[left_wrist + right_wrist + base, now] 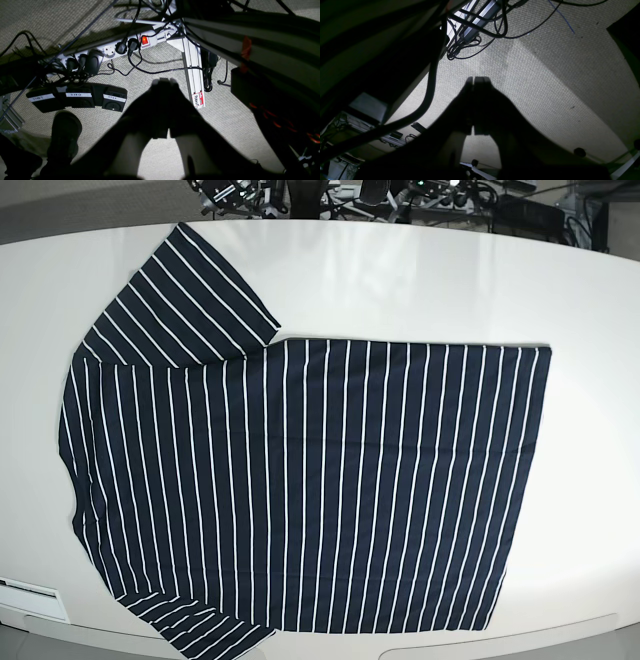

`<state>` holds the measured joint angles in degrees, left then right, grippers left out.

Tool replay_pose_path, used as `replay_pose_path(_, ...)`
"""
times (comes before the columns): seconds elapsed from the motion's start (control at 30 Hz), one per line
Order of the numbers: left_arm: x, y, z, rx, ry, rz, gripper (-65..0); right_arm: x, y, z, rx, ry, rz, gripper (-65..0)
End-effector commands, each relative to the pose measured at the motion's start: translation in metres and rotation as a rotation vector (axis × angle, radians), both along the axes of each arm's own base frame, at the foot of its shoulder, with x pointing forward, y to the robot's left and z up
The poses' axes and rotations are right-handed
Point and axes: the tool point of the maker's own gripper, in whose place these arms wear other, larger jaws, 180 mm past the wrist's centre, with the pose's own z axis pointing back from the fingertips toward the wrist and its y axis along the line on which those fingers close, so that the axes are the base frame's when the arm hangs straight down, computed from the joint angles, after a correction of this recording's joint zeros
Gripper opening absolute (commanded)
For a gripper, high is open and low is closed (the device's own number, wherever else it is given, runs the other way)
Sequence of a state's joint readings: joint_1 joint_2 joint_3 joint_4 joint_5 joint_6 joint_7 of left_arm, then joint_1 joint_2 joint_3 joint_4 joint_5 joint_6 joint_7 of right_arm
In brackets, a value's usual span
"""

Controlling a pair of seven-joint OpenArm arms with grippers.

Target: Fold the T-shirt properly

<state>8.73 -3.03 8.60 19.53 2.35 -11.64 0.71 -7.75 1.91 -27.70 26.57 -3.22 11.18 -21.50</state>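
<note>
The T-shirt [300, 480], dark navy with thin white stripes, lies spread flat on the white table [420, 280] in the base view, collar side at the left, hem at the right, one sleeve reaching to the upper left. Neither arm shows in the base view. In the left wrist view my left gripper [163, 81] is a dark silhouette, shut on nothing, hanging over carpet below the table. My right gripper [477, 80] is likewise shut and empty above carpet. The shirt is out of both wrist views.
On the carpet under my left gripper lie a white power strip [110, 51], three labelled pedals [77, 97], a person's dark shoe [65, 132] and an aluminium frame leg [193, 72]. Cables [475, 27] hang near the right gripper.
</note>
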Motion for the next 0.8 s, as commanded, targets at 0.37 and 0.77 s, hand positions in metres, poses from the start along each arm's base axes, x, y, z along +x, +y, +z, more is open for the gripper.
replay_pose_path(0.37, 0.006, -0.002, 0.002, -0.003, 0.025, -0.016, -65.0, 0.009, 0.005, 0.002, 0.012, -0.021, 0.006, -65.0)
replay_pose_path(0.77, -0.012, 0.032, 0.036, -0.012, -0.015, 0.015, -65.0, -0.027, -0.005, 0.029, -0.009, -0.07, -0.015, -65.0)
